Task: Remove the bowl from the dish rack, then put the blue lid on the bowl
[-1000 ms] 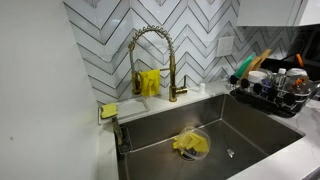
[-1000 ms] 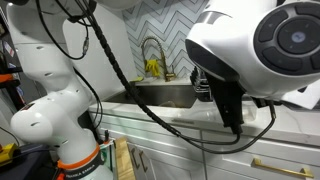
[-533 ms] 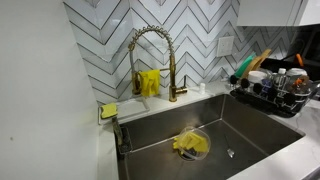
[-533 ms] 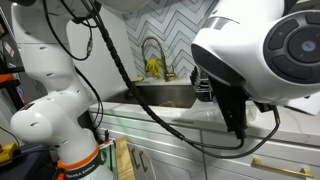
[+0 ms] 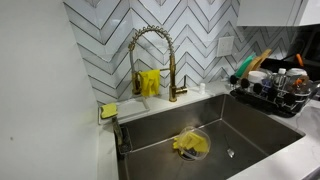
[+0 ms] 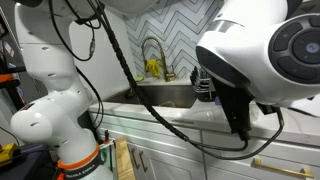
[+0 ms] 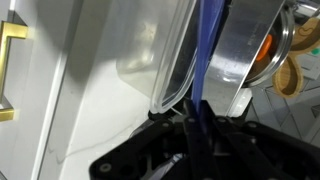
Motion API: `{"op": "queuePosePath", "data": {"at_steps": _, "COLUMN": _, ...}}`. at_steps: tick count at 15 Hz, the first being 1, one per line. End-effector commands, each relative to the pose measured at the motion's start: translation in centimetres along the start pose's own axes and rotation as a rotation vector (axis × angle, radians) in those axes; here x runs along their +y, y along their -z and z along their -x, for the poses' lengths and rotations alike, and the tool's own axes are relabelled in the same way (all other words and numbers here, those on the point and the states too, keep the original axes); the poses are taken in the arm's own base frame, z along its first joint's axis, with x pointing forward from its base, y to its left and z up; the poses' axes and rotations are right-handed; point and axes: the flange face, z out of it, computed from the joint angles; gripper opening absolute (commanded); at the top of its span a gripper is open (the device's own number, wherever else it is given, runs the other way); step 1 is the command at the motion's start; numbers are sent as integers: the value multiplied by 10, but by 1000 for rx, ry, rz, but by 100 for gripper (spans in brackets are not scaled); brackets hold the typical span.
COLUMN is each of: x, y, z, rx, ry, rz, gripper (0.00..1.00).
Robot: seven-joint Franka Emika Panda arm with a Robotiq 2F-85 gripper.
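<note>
wrist view: one claw (image 7: 196, 128), its black body filling the 6 o'clock edge. its fingers stand close together, with one thin blue strip (image 7: 207, 50) running down between them from 12 o'clock. whether they clamp it cannot be told, as the tips are dark and blurred. at 11 o'clock of the claw curves one pale translucent wall, apparently the bowl (image 7: 168, 60), cut off by the top edge. at 2 o'clock lie one shiny metal surface (image 7: 250, 45) and one wooden utensil (image 7: 293, 72), both cropped.

in an exterior view: one black dish rack (image 5: 272, 98) at 3 o'clock of the sink (image 5: 250, 132), cropped by the frame. its contents are too small to count, and the bowl cannot be picked out there. one gold faucet (image 5: 150, 55) stands at 12 o'clock, and one yellow cloth (image 5: 190, 145) lies in the basin. in an exterior view, one white arm (image 6: 245, 50) hides the rack.
</note>
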Motion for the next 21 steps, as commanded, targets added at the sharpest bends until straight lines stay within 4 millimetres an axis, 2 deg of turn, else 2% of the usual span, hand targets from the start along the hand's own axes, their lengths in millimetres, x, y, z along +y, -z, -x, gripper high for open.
{"op": "queuePosePath", "data": {"at_steps": 1, "x": 7, "y": -4, "z": -3, "rx": 8, "ry": 7, "rz": 31, "gripper": 4}}
{"op": "queuePosePath", "data": {"at_steps": 2, "x": 8, "y": -5, "z": -3, "rx": 9, "ry": 6, "rz": 39, "gripper": 13}}
{"op": "queuePosePath", "data": {"at_steps": 3, "x": 8, "y": -5, "z": -3, "rx": 10, "ry": 5, "rz": 43, "gripper": 33}}
{"op": "queuePosePath", "data": {"at_steps": 4, "x": 8, "y": -6, "z": -3, "rx": 10, "ry": 6, "rz": 51, "gripper": 37}}
{"op": "queuePosePath", "data": {"at_steps": 12, "x": 6, "y": -6, "z": -4, "rx": 12, "ry": 8, "rz": 97, "gripper": 99}}
{"op": "queuePosePath", "data": {"at_steps": 17, "x": -9, "y": 3, "z": -9, "rx": -4, "ry": 26, "rz": 216, "gripper": 100}}
{"op": "queuePosePath", "data": {"at_steps": 19, "x": -25, "y": 12, "z": -13, "rx": -13, "ry": 55, "rz": 302, "gripper": 100}}
{"op": "queuePosePath", "data": {"at_steps": 21, "x": -50, "y": 21, "z": -15, "rx": -38, "ry": 102, "rz": 406, "gripper": 100}}
